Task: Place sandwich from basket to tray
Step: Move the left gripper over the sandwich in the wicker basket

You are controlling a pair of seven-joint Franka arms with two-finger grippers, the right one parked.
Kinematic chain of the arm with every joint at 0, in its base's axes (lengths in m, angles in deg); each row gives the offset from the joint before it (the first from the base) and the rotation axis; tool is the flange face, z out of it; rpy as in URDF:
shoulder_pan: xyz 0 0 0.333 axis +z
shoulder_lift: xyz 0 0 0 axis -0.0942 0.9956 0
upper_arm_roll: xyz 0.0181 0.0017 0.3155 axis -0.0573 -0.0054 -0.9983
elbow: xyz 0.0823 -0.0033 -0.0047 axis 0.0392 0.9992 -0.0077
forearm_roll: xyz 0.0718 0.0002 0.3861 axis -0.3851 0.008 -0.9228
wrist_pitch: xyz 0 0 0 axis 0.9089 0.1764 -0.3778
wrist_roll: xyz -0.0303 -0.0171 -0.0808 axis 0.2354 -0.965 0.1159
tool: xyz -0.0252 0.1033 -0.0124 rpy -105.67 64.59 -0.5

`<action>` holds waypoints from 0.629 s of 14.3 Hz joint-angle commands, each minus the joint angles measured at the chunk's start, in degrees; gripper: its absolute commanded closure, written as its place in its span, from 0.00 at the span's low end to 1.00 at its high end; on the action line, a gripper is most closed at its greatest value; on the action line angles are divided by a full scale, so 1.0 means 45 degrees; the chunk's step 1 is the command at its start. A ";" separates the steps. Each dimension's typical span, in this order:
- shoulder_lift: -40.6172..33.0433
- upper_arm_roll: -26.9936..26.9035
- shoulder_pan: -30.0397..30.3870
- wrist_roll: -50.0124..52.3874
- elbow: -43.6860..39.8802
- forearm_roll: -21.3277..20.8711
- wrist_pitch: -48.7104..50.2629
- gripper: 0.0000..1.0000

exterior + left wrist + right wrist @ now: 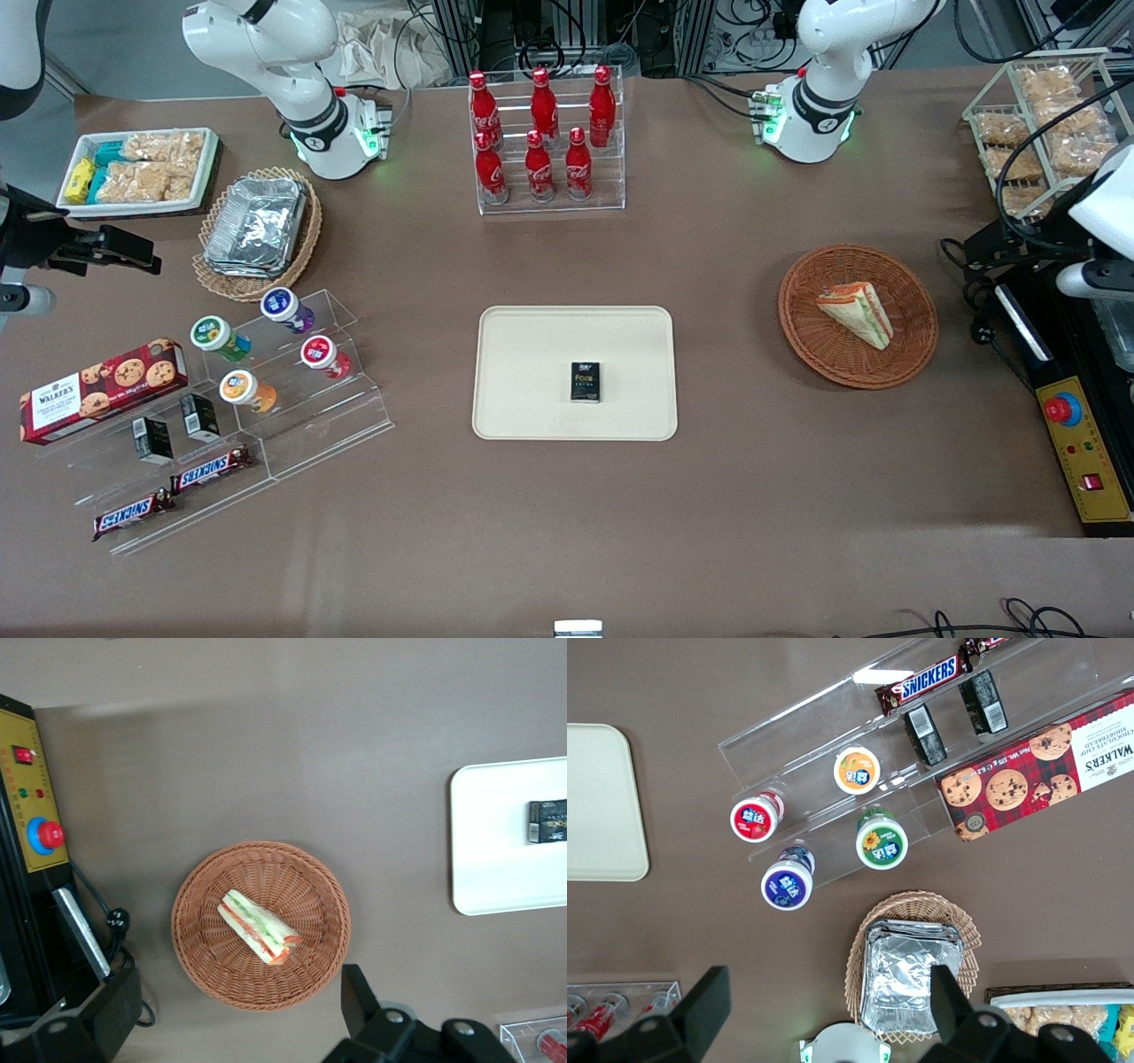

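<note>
snickers bars [173, 493] line the near edge, well away from the tray [532, 354]. over the basket [260, 925], the gripper [239, 1014] hangs wide open and empty; the sandwich [260, 927] lies inside it. reach step: descend, straddle the wedge.

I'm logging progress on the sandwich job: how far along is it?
Nothing looks done: the sandwich lies in the basket. The gripper hangs open above the basket, holding nothing. Grasping, lifting and placing on the tray, which holds a small dark box, remain.
</note>
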 commanded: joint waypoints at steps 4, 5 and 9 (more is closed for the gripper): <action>0.0151 -0.0117 0.0061 0.2312 -0.0117 -0.0336 0.0437 0.00; 0.0074 -0.0117 0.0061 0.4334 0.0155 -0.0317 0.0496 0.00; -0.1268 -0.0077 0.0003 0.9060 0.3836 -0.0531 -0.1639 0.00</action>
